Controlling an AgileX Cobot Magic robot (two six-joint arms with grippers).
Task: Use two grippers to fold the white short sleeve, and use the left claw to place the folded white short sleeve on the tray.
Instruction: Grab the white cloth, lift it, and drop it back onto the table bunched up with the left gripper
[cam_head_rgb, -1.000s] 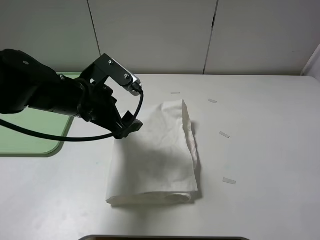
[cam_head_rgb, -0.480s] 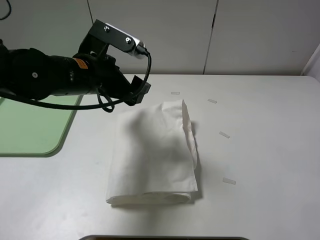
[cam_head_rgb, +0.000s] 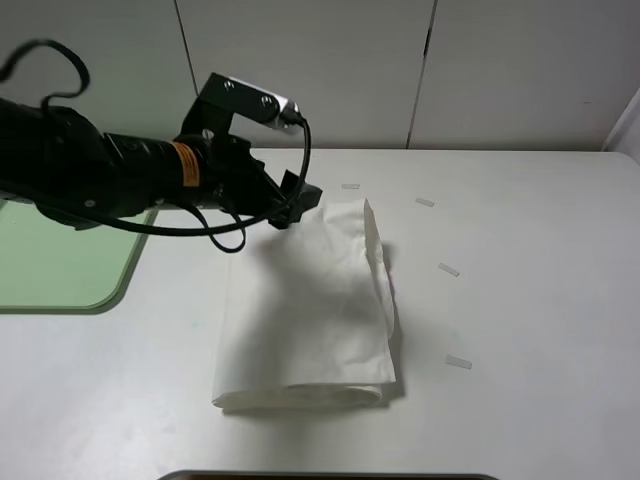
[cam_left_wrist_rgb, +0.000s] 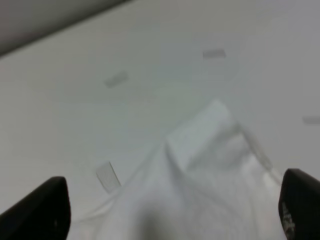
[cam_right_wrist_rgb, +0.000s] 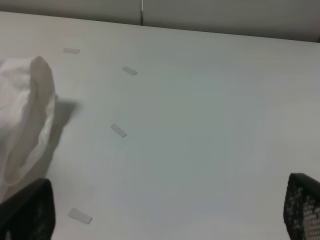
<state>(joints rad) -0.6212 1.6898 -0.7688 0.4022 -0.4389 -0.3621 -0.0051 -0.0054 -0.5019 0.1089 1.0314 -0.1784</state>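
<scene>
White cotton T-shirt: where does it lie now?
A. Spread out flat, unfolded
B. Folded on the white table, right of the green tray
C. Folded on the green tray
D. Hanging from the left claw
B: the folded white cotton T-shirt lies on the white table, apart from the light green plastic tray at the left edge, with the open black left claw at its far corner, not gripping it.

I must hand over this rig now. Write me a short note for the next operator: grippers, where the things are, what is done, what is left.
Left gripper: open, holding nothing, over the far end of the white short sleeve.
Right gripper: open, holding nothing, off to the side of the cloth.
Short sleeve: folded into a long bundle, lying on the table.
Tray: left of the shirt, no shirt on it.
Done: folding, apparently.
Left: grasp the bundle with the left gripper and place it on the tray.
</scene>
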